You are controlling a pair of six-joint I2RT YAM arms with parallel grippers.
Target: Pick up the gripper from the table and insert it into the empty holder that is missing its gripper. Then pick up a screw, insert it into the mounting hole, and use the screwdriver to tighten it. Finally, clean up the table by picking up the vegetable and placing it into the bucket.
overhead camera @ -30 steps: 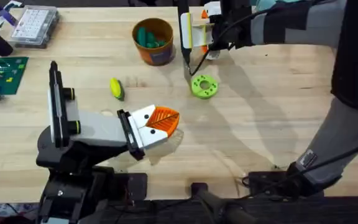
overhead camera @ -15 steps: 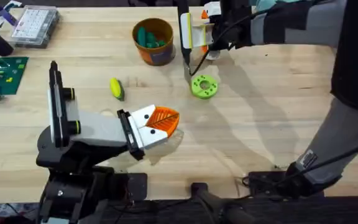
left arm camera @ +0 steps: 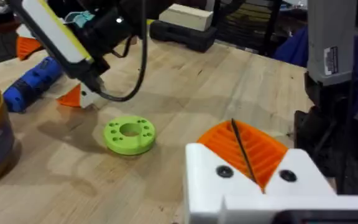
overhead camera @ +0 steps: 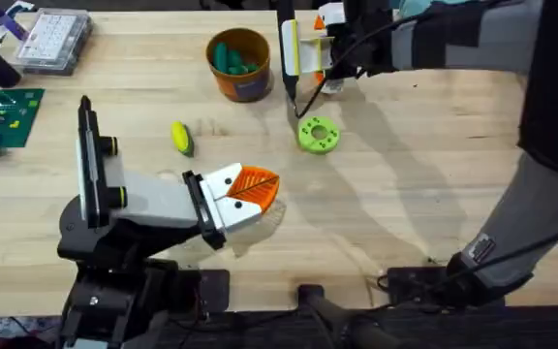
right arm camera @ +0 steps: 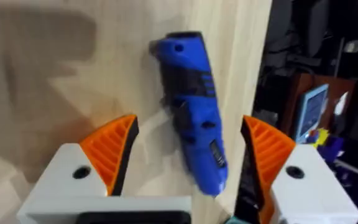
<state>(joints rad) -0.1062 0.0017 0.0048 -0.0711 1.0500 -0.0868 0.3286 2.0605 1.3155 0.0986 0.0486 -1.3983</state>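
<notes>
A: Where does the right gripper stand?

B: Out at the far edge of the counter, its orange-padded fingers spread wide on either side of the blue screwdriver, which lies flat on the wood. They are not touching it yet.

A: And the left gripper?

B: Well above the near middle of the counter, fingers pressed together and empty. The vegetable lies just beyond it, and the bucket stands farther back with green pieces already inside.

A: What worries you?

B: The screwdriver sits right by the counter's edge. If one finger lands before the other, I'd expect the round body to roll or skid off the counter. It also lies slightly askew between the pads, so a closing grip may twist it rather than seat it squarely.

A: Anything nearby to hit?

B: The green ring-shaped disc rests near the right arm's cable; a careless swing could knock it.
</notes>
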